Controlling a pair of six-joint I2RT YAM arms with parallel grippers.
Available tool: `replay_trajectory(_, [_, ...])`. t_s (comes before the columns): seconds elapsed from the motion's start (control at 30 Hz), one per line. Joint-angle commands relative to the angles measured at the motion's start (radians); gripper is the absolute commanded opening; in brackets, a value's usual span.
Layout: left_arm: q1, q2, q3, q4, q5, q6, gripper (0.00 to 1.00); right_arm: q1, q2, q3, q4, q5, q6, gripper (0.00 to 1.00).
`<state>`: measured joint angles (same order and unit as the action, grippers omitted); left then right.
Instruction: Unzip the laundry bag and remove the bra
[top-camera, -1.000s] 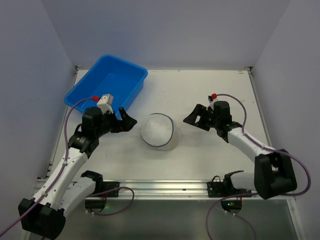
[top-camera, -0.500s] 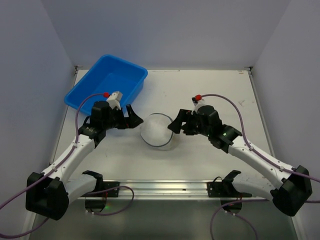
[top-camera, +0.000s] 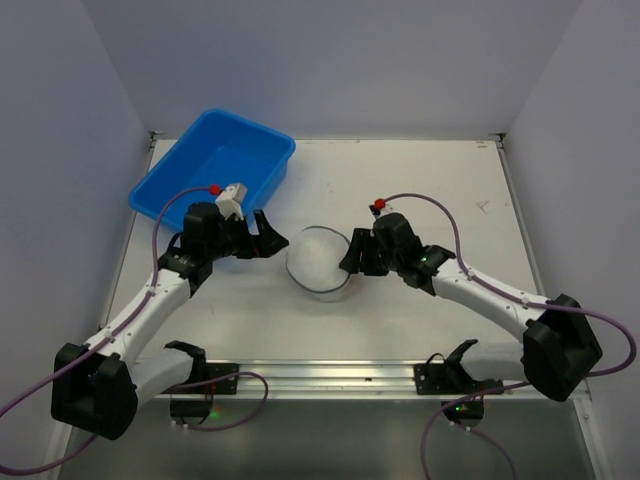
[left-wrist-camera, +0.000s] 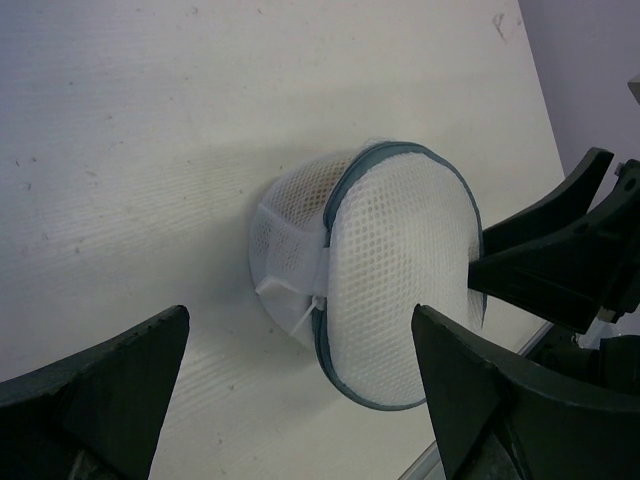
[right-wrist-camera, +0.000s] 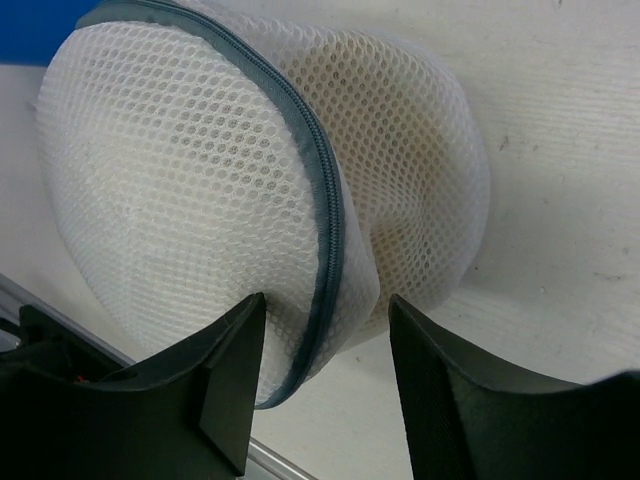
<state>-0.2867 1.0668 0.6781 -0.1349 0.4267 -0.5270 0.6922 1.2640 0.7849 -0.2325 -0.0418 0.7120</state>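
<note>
The laundry bag (top-camera: 318, 262) is a white mesh dome with a dark zipper band (right-wrist-camera: 325, 200), lying on the table between the arms. It also shows in the left wrist view (left-wrist-camera: 400, 270), with a white tab (left-wrist-camera: 295, 295) at the rim. The bra is inside; only a faint yellowish tint (right-wrist-camera: 400, 120) shows through the mesh. My right gripper (top-camera: 352, 262) (right-wrist-camera: 325, 305) is closing, with its jaws either side of the bag's rim at the bag's right. My left gripper (top-camera: 268, 240) (left-wrist-camera: 298, 330) is open and empty, a little left of the bag.
A blue plastic tub (top-camera: 250, 128) stands at the back left, just behind the left gripper. A metal rail (top-camera: 330, 375) runs along the table's near edge.
My right gripper has moved left, from well right of the bag to around its right rim. My left gripper first came a little closer to the bag, then held still.
</note>
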Motion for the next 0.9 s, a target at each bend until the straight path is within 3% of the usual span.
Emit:
replay_trajectory(0.0, [-0.012,-0.01,-0.002,0.038,0.041,0.022,0.96,-0.034,0.021,0.02,0.025,0.017,-0.078,0.54])
replay_trajectory(0.23, [-0.019,0.036,0.006,0.069,0.089,0.018,0.95,-0.129,0.029,0.027,0.018,-0.047,-0.227,0.5])
replay_trajectory(0.5, [-0.055,0.174,0.083,0.158,0.187,-0.007,0.92,-0.137,0.02,0.027,0.048,-0.101,-0.397,0.51])
replay_trajectory(0.87, [-0.154,0.301,0.146,0.167,0.213,-0.037,0.75,-0.137,0.011,0.011,0.074,-0.124,-0.431,0.55])
